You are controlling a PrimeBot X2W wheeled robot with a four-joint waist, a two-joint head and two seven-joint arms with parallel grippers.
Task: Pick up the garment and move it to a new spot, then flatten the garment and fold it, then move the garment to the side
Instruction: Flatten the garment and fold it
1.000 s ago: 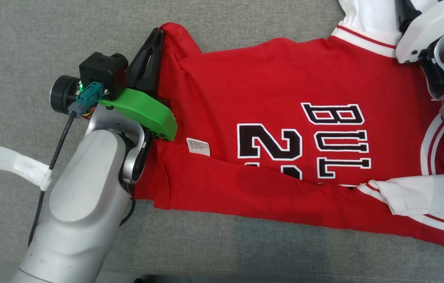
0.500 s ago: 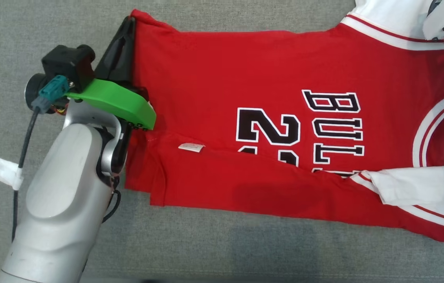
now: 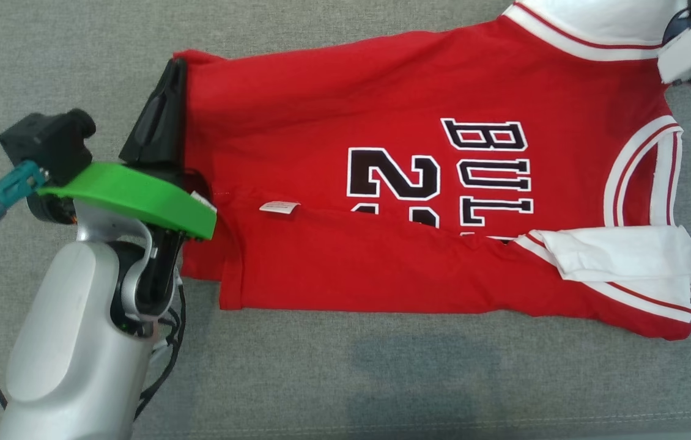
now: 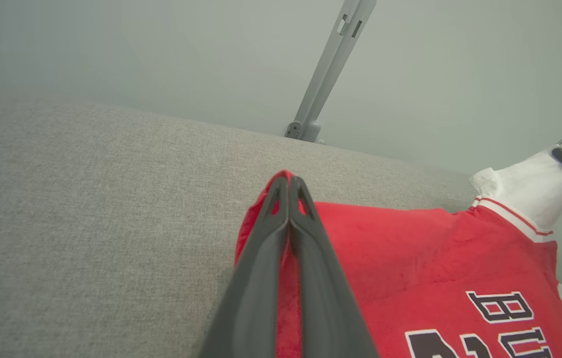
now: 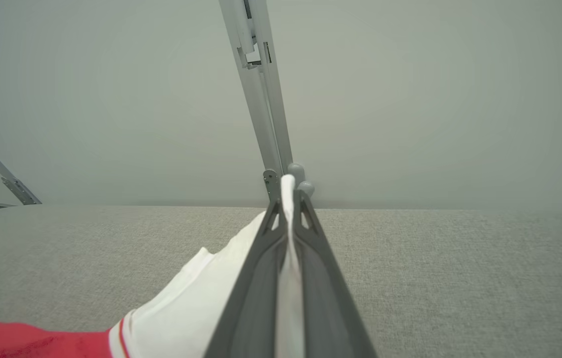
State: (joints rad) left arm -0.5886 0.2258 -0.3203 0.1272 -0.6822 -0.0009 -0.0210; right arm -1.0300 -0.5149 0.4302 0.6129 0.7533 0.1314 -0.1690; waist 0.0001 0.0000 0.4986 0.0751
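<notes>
Your left gripper (image 4: 288,185) is pinched tight on the red hem corner of the garment (image 3: 321,110), and your right gripper (image 5: 288,193) is clamped on its white sleeve (image 5: 196,298). The garment lies spread across the grey fabric surface (image 3: 64,55) between the two grippers, its near edge folded over the lower part of the black lettering (image 3: 486,159).

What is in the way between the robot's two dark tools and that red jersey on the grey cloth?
Nothing visible. The left tool is shut on a hem corner of the red basketball jersey with white sleeves, and the right tool is shut on one white sleeve.
</notes>
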